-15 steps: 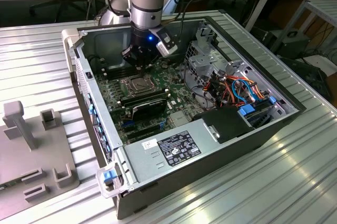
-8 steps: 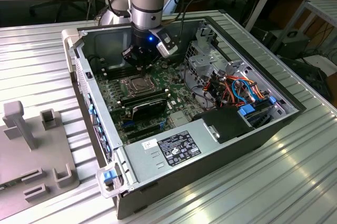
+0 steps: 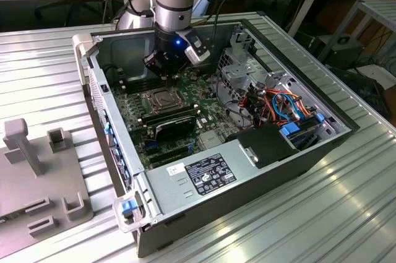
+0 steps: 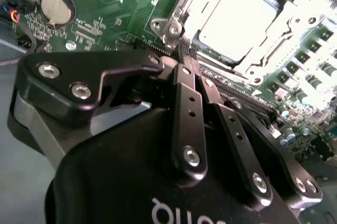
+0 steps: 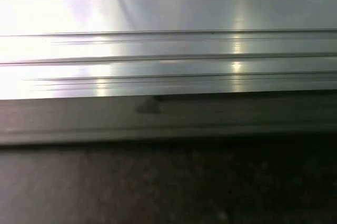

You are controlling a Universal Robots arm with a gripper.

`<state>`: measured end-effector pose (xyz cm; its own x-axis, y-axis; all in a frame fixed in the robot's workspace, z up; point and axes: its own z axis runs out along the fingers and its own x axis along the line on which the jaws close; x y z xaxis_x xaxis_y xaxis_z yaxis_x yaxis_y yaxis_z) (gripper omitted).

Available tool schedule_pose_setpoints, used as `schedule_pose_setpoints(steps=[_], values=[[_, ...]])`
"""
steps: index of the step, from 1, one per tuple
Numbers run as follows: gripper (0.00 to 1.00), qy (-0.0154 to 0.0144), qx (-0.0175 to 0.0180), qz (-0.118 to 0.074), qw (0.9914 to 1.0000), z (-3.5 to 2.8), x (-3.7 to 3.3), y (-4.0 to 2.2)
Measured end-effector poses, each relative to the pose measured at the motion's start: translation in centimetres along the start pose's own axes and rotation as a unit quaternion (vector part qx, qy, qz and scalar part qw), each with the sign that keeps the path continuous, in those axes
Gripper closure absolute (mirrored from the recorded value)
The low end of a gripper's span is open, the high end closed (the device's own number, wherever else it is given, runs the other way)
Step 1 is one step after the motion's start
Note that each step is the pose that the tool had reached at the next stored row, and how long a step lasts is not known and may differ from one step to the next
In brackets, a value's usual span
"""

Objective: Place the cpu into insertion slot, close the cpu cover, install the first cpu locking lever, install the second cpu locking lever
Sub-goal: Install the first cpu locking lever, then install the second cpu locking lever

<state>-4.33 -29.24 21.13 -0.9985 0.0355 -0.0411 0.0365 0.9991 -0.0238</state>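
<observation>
The cpu (image 4: 237, 21) lies flat in the insertion slot (image 3: 162, 98) on the green board, its silver top showing. The cpu cover (image 4: 284, 31) is down around it as a bright metal frame. In the exterior view my gripper (image 3: 166, 78) hangs low inside the open computer case, just behind the socket. In the second wrist view my gripper (image 4: 185, 58) has its two black fingers pressed together, with the tips at the socket's corner beside a silver screw post (image 4: 174, 30). I see nothing held between them.
Black memory sticks (image 3: 170, 114) lie in front of the socket. A power supply (image 3: 207, 173) and a drive cage with coloured cables (image 3: 278, 105) stand to the exterior view's right. A grey fixture (image 3: 37, 170) sits outside the case. Ribbed aluminium table (image 5: 168, 39).
</observation>
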Motion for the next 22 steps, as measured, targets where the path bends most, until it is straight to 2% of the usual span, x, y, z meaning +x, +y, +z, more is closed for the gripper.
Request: schedule_pose_setpoints(steps=[6, 22], values=[[0.89, 0.0, 0.0, 0.0, 1.0, 0.0, -0.03, -0.71], [0.89, 0.0001, 0.0002, 0.0, 1.0, -0.07, -0.02, -0.61]])
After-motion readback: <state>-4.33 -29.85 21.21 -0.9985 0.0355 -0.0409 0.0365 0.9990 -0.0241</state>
